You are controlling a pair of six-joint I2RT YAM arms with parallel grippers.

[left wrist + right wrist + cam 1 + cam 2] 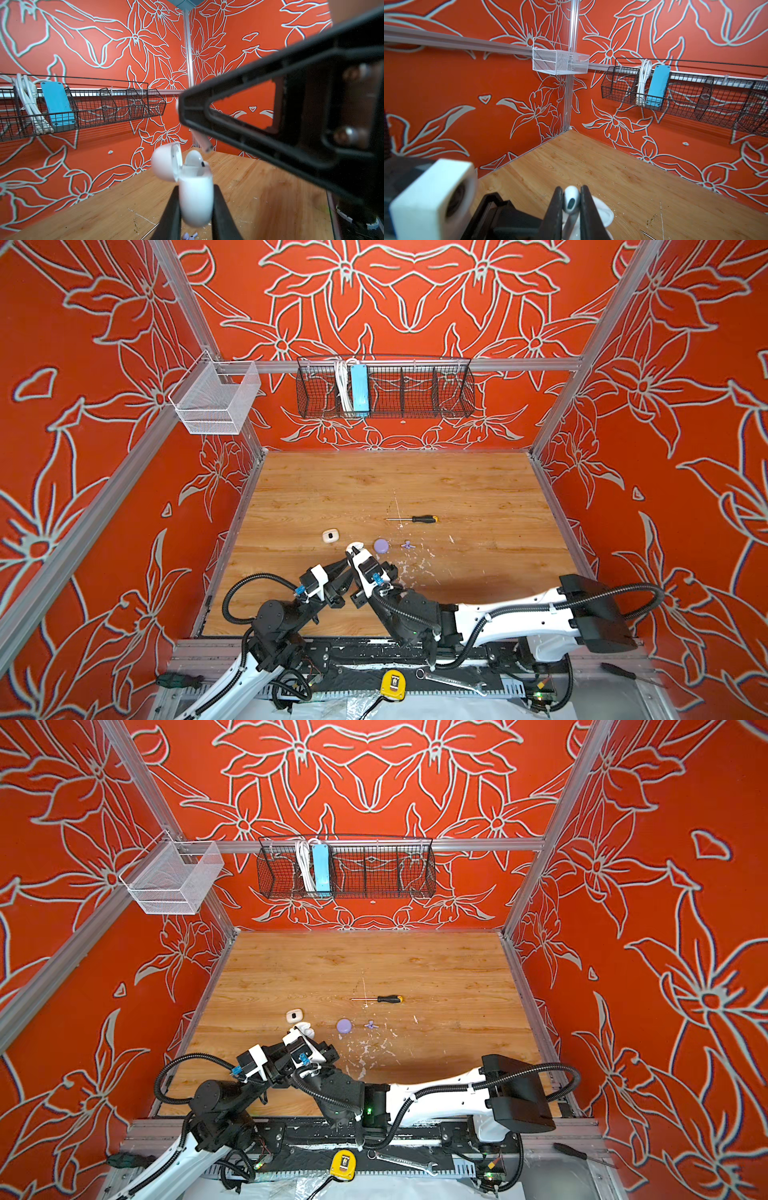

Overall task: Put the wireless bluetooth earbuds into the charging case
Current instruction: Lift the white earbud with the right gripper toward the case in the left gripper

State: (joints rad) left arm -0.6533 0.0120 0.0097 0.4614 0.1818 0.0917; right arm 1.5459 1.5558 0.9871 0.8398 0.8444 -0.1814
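left gripper is clamping the open white charging case, with one white earbud sitting inside. right gripper is pinching the second white earbud just above it. lilac earbuds are lying loose on the table near the lilac case, not yet inserted.

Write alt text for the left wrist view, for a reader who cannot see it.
The left gripper clamps a white charging case, lid open, one white earbud already seated. The blurred black right gripper holds a second white earbud just above it, over a wooden table against orange floral walls.
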